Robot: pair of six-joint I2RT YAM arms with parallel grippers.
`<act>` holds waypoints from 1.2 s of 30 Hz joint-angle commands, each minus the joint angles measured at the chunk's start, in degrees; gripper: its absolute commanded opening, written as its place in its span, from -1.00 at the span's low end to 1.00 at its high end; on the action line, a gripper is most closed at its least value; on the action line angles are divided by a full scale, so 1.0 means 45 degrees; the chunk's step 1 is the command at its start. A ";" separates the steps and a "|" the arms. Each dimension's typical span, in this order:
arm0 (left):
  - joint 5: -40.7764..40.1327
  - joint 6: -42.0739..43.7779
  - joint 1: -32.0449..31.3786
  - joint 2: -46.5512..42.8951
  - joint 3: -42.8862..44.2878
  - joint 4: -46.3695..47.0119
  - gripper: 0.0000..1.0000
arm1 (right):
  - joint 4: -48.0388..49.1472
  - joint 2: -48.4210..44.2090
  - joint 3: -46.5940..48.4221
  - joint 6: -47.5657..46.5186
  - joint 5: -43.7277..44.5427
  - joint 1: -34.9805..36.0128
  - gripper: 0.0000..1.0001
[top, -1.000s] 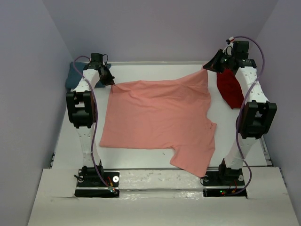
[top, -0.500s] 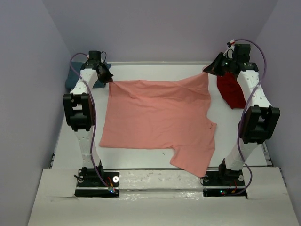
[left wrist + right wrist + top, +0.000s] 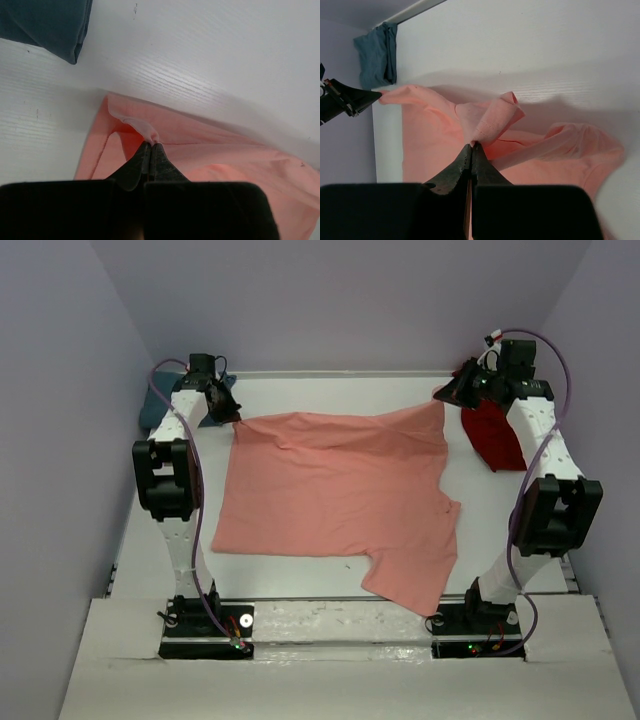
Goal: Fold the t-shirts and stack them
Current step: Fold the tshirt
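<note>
The salmon-pink t-shirt (image 3: 335, 495) lies spread across the middle of the white table, one sleeve hanging toward the near right. My left gripper (image 3: 238, 418) is shut on its far left corner (image 3: 145, 131) and holds it just above the table. My right gripper (image 3: 440, 395) is shut on its far right corner (image 3: 490, 122), lifted a little higher. The teal t-shirt (image 3: 158, 405) lies folded at the far left, behind my left arm, and shows in the left wrist view (image 3: 47, 25). The dark red t-shirt (image 3: 492, 430) lies bunched at the far right under my right arm.
The white table (image 3: 330, 385) is closed in by lilac walls at the back and both sides. The arm bases stand at the near edge. My left gripper's fingers (image 3: 355, 97) show in the right wrist view beside the teal shirt (image 3: 377, 55).
Both grippers have moved only slightly, the right one toward the near side, leaving the far edge of the salmon-pink shirt about as taut as before. The shirt's body has hardly shifted.
</note>
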 commanded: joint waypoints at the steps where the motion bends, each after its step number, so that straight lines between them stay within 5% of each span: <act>1: 0.0289 0.0133 -0.0007 -0.1175 -0.0369 -0.0104 -1.00 | 0.0003 -0.0939 -0.0348 -0.0129 -0.0177 -0.0155 -1.00; 36: 0.0249 -0.0004 0.0032 -0.2561 -0.2673 -0.0612 -1.00 | -0.2790 -0.3342 -0.3629 -0.0578 0.1053 -0.0155 -1.00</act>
